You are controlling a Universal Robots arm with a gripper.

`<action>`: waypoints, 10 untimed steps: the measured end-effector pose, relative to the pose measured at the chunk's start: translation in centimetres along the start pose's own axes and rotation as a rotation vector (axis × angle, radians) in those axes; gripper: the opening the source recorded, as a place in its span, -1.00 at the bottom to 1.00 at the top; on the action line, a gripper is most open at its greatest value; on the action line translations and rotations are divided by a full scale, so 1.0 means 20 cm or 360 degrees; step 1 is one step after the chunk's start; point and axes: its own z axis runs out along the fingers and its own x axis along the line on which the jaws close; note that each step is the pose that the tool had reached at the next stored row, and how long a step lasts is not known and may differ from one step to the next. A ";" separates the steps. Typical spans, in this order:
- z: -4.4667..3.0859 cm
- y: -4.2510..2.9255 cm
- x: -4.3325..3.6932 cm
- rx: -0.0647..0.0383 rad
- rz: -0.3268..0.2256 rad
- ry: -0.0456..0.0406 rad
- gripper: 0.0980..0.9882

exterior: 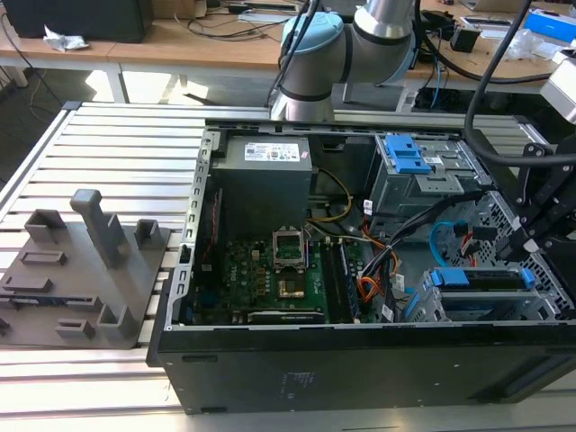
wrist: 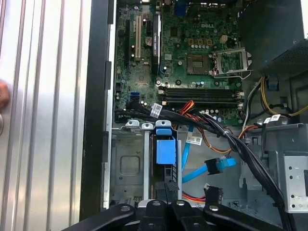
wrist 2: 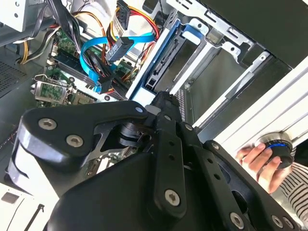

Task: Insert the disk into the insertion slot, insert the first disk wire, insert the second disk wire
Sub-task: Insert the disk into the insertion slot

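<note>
The gripper (wrist: 166,186) has its fingers clenched together, grasping nothing, tips at the near end of the disk (wrist: 164,153). The disk sits in the slot (wrist: 126,166), straight ahead of the fingers. Its long axis runs away from them, blue handle end pointing toward the circuit board (wrist: 192,57).

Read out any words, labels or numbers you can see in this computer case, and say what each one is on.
Power supply label: too small to read.
Cable tags: white, too small to read.
Cage sticker: blurred.
Motherboard print: a white brand mark and tiny codes, not read out.
No other text is legible.
</note>
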 end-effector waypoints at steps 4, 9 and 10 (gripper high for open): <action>0.001 -0.001 0.000 0.0000 0.0000 0.0000 -0.98; 0.001 -0.001 0.000 0.0000 0.0000 0.0000 -0.98; 0.001 -0.001 0.000 0.0000 0.0000 0.0000 -0.98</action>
